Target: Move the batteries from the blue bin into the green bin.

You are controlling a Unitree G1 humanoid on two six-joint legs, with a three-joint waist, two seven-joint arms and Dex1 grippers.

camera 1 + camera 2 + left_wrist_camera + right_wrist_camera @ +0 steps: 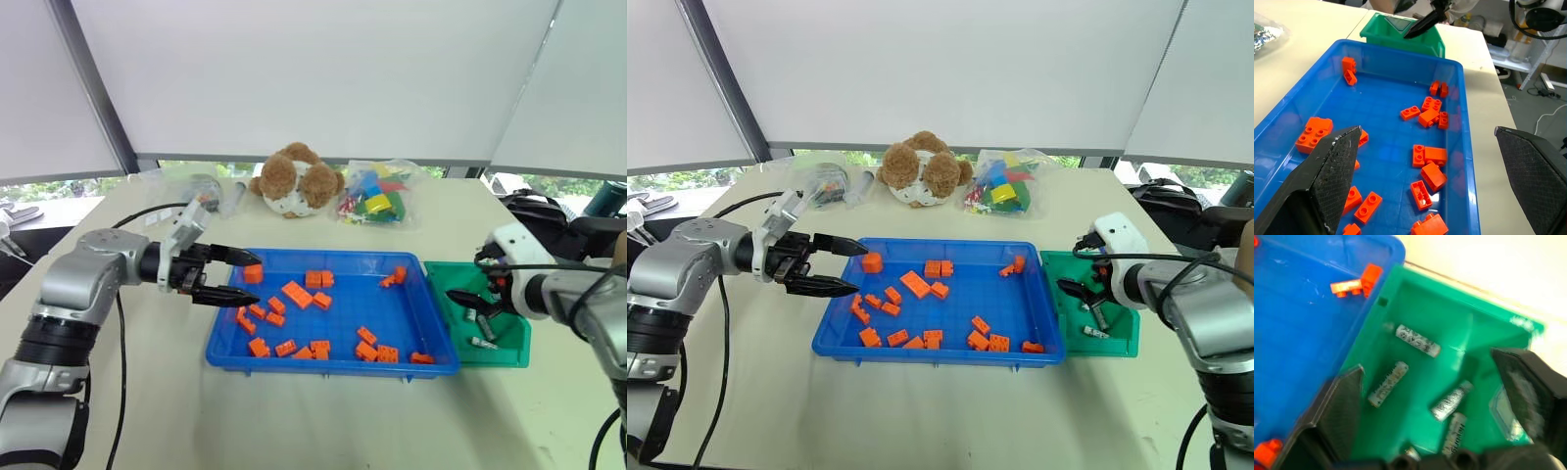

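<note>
The blue bin [429, 338] lies in the middle of the table and holds several orange bricks [297, 294]. Against its right side stands the green bin [514, 343], with several silver batteries [1418, 341] lying loose on its floor. My right gripper [1425, 363] hangs open just above the green bin, with nothing between its fingers. My left gripper [257, 279] is open too, level over the blue bin's left rim and pointing across it, also with nothing between its fingers. In the left wrist view the green bin [1400, 34] sits past the far end of the blue bin [1469, 147].
A brown teddy bear [294, 181] and a clear bag of coloured bricks [377, 204] lie behind the blue bin. Another clear bag [211, 191] sits at the back left. A black cable [147, 211] trails across the table's left. Bare tabletop runs along the front.
</note>
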